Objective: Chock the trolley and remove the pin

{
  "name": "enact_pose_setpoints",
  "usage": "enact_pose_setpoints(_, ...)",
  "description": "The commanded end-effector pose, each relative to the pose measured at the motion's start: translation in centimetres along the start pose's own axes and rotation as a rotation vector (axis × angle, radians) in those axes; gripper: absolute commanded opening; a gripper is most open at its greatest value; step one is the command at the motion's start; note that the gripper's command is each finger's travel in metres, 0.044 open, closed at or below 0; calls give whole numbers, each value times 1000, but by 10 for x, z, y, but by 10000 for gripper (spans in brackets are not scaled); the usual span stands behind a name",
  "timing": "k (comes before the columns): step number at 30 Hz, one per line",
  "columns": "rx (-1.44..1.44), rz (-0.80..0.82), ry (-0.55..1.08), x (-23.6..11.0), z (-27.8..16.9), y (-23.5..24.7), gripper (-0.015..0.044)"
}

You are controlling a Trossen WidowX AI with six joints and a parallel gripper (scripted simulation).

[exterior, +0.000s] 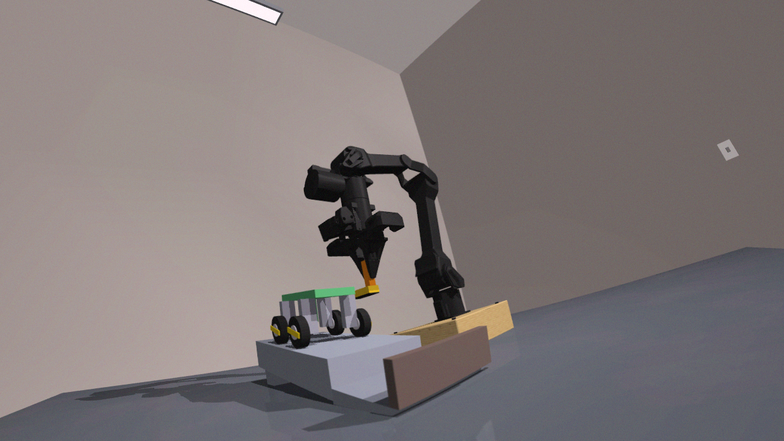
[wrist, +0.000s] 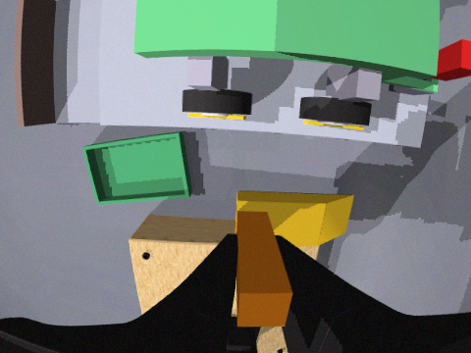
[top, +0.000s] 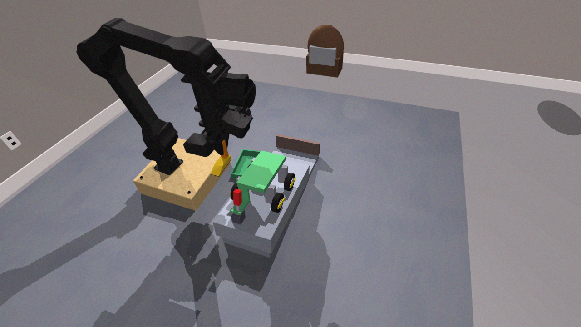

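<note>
My gripper (top: 222,147) (exterior: 370,269) (wrist: 252,243) is shut on the orange handle of the yellow chock (top: 220,165) (exterior: 367,291) (wrist: 299,221), which hangs in the air between the arm's base and the ramp. The chock's black rubber base does not show. The trolley with its green top (top: 262,168) (exterior: 318,294) (wrist: 285,29) stands on the grey ramp (top: 243,233) (exterior: 296,356) (wrist: 83,98). The red-headed stop pin (top: 237,197) (wrist: 455,61) stands upright at the trolley's uphill end. The green tray (top: 232,175) (wrist: 147,167) lies beside the ramp, empty in the wrist view.
A brown end board (top: 297,145) (exterior: 438,367) (wrist: 38,64) stands across the ramp's low end. The arm's wooden base block (top: 162,189) (exterior: 485,323) (wrist: 172,260) is beside the ramp, partly under the held chock in the wrist view.
</note>
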State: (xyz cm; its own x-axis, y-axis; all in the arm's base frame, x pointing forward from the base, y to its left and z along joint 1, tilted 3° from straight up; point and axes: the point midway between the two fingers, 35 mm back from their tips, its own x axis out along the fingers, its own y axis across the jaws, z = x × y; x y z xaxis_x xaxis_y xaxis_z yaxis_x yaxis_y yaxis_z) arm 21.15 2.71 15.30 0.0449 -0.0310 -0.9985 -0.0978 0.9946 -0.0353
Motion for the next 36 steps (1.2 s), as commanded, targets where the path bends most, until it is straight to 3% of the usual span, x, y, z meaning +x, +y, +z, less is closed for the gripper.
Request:
enact_pose_setpoints(1, 3, -2, -1, 2, 3, 15, 0)
enact_pose_setpoints(36, 4, -28, 0, 12, 27, 130, 0)
